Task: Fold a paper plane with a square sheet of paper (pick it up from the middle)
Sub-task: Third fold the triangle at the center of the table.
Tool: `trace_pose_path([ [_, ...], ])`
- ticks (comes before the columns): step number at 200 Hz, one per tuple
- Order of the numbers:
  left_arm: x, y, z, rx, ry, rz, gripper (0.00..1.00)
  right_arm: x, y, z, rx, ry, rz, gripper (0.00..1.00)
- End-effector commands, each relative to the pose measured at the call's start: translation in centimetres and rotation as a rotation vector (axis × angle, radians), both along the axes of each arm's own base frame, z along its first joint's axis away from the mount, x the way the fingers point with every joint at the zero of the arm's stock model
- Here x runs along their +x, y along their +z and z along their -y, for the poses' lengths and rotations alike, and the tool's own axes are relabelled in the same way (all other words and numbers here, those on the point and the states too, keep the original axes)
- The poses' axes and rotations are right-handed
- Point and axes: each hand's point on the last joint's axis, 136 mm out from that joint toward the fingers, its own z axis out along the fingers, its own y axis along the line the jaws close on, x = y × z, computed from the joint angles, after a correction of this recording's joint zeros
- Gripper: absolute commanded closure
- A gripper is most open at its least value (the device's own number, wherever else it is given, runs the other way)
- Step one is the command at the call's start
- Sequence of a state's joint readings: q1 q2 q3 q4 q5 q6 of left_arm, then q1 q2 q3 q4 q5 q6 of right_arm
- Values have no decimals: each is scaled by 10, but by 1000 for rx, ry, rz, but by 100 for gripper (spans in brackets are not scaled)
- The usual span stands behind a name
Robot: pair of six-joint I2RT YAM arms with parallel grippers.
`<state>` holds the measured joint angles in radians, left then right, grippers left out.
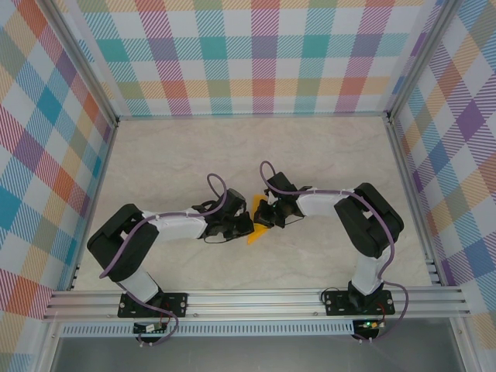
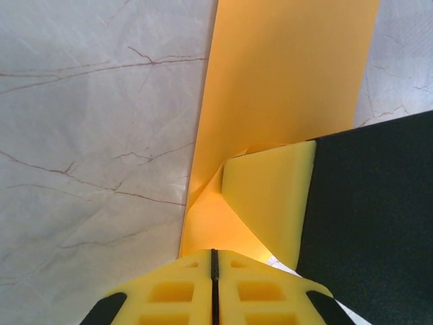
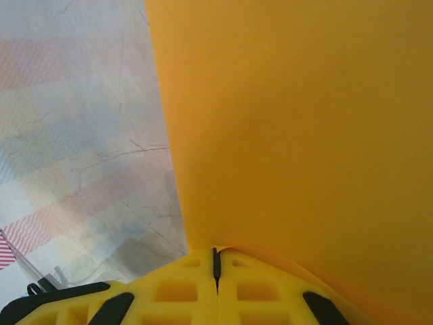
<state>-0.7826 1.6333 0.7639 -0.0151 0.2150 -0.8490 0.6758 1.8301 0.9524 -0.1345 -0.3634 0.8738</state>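
Note:
The orange-yellow sheet of paper [image 1: 256, 237] hangs between my two grippers at the middle of the table, bent, with a crease near the left jaws. In the left wrist view the paper [image 2: 284, 74] runs from the far edge down into my left gripper [image 2: 214, 257], which is shut on its near end. One yellow finger [image 2: 270, 203] of the right gripper presses the sheet from the right. My right gripper [image 3: 216, 254] is shut on an edge of the paper [image 3: 298, 122]. From above, the left gripper [image 1: 249, 223] and right gripper [image 1: 262, 213] nearly touch. The paper plane is out of view.
The marble tabletop [image 1: 256, 147] stretches behind and to both sides of the grippers. Plaid walls [image 1: 248, 54] on aluminium posts close the back and sides. A metal rail [image 1: 256, 298] carrying both arm bases runs along the near edge.

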Motion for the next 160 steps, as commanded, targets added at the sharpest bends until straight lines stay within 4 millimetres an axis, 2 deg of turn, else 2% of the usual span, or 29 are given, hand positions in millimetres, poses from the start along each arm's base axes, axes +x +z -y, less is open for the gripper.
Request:
trace_pose_path([
  [1,-1,-6,3,6,-2,0,91,-6,-1,7,-42,3,-11,95],
  [87,-1,-5,10,-28,-22,-2,91,-6,3,7,-35,2,-6,95],
  [160,-4,-11,11,-28,-39,-8,91,-7,-6,8,-48,-7,-28,95],
])
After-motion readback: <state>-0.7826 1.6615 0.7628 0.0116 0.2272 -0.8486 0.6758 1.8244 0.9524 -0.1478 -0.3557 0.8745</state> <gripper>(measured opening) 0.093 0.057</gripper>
